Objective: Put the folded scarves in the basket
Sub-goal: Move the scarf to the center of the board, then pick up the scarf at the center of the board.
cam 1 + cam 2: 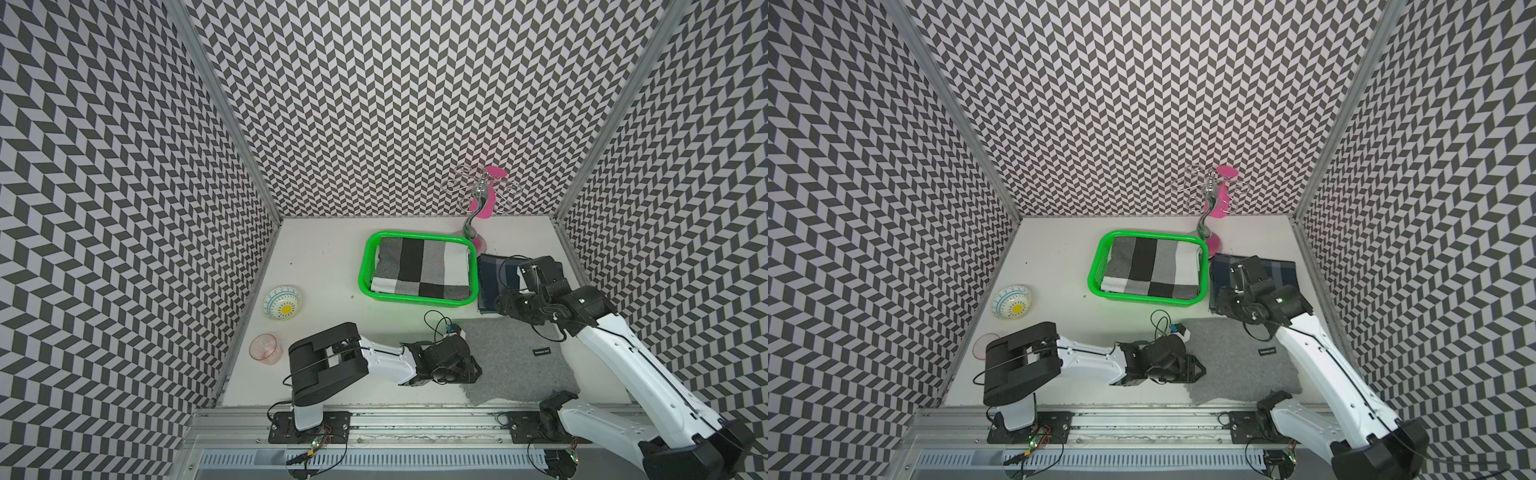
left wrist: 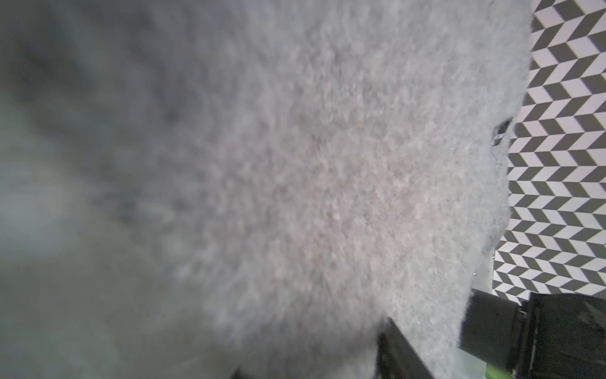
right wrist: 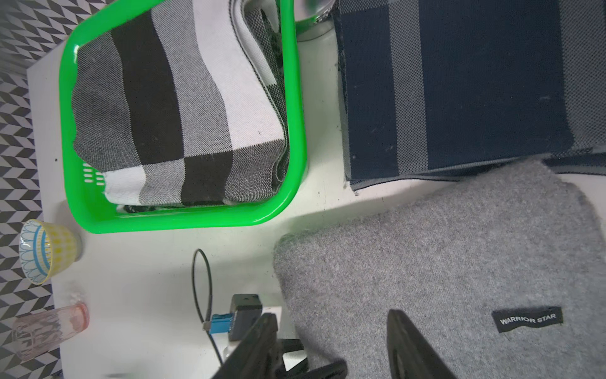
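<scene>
In both top views the basket (image 1: 415, 300) sits well ahead of the left hand (image 1: 471, 370) and just to the left of the right hand (image 1: 509, 307). A checked scarf (image 1: 422, 270) lies folded inside it and fills it almost rim to rim. A grey scarf (image 1: 515, 361) lies on the desk (image 1: 332, 270), its left edge touching the left hand, and a navy scarf (image 1: 488, 274) lies under the right hand. In the left wrist view the grey scarf (image 2: 328, 180) fills nearly everything, blurred by closeness, so we cannot tell whether that hand has closed on the cloth. In the right wrist view the right hand (image 3: 331, 315) stands moderately wide with nothing between its fingers (image 3: 262, 331), poised over a corner of the grey scarf (image 3: 442, 262), with the basket (image 3: 183, 220) ahead of it. We judge the grey scarf to be next, and we see three risks. A pinch at the edge may catch only the top layer, so the fold opens on lifting. The full basket may let a second scarf ride over the rim. The two hands are near each other and could collide.
</scene>
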Action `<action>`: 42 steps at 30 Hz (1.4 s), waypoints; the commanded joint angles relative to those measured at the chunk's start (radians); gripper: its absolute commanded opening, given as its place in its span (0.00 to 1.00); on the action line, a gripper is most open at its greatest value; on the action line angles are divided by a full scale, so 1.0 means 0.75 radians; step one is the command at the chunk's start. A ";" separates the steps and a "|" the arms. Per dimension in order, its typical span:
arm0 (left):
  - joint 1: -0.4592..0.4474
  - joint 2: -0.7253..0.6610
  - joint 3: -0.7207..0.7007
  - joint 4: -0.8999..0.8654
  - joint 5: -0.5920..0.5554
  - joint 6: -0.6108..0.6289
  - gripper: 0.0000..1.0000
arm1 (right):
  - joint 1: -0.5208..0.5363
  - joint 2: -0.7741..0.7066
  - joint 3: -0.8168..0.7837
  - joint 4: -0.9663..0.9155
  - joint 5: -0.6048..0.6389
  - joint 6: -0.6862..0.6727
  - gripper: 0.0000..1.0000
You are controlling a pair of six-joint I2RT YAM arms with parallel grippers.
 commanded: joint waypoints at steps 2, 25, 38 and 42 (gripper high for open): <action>-0.015 0.010 -0.026 0.019 0.000 -0.002 0.18 | -0.011 -0.012 -0.001 0.022 -0.013 -0.059 0.57; 0.513 -0.885 -0.596 -0.617 0.039 0.254 0.17 | -0.014 0.029 -0.479 0.432 -0.347 -0.179 0.58; 0.698 -0.911 -0.479 -0.612 0.057 0.323 0.62 | -0.112 0.144 -0.606 0.695 -0.523 -0.197 0.76; 0.723 -0.749 -0.451 -0.538 0.094 0.344 0.63 | -0.120 0.207 -0.629 0.753 -0.503 -0.183 0.75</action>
